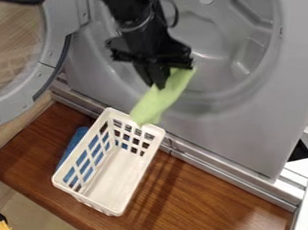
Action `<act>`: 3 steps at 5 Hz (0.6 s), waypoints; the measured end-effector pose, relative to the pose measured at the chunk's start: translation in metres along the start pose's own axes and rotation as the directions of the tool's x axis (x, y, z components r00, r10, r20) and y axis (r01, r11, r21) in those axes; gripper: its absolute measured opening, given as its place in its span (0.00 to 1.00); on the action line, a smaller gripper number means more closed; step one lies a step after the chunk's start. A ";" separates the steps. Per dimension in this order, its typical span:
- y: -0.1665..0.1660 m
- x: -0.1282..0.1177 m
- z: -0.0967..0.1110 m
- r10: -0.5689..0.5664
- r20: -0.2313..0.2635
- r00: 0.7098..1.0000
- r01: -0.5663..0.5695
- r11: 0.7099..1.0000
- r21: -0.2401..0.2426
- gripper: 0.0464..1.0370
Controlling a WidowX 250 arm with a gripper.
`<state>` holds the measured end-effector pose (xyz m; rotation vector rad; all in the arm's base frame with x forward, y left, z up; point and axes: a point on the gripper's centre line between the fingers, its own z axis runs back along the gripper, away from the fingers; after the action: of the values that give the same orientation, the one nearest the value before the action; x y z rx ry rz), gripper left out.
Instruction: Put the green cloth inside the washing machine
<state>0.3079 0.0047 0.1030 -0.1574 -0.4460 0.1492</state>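
The black gripper (pixel 160 82) hangs in front of the washing machine's round opening, above the far end of the white basket. It is shut on the green cloth (pixel 159 98), which droops down and to the left from the fingers. The cloth's lower tip is at the basket's far rim; whether it touches the rim I cannot tell. The washing machine (pixel 249 129) is grey, and its drum (pixel 213 39) lies open behind the gripper.
A white perforated basket (pixel 114 184) stands on the brown wooden board (pixel 200 206). Something blue (pixel 70 148) lies along its left side. The round door (pixel 49 71) is swung open at the left. A metal rail (pixel 304 199) runs along the right edge.
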 end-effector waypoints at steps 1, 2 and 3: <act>0.000 0.020 -0.015 0.015 -0.005 1.000 -0.015 1.000 -0.004 0.01; 0.000 0.043 -0.033 0.026 -0.014 1.000 -0.026 0.999 0.021 0.01; -0.001 0.060 -0.054 0.030 -0.026 0.999 -0.030 0.999 0.018 0.01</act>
<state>0.3856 0.0083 0.0804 -0.1483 -0.4165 0.1802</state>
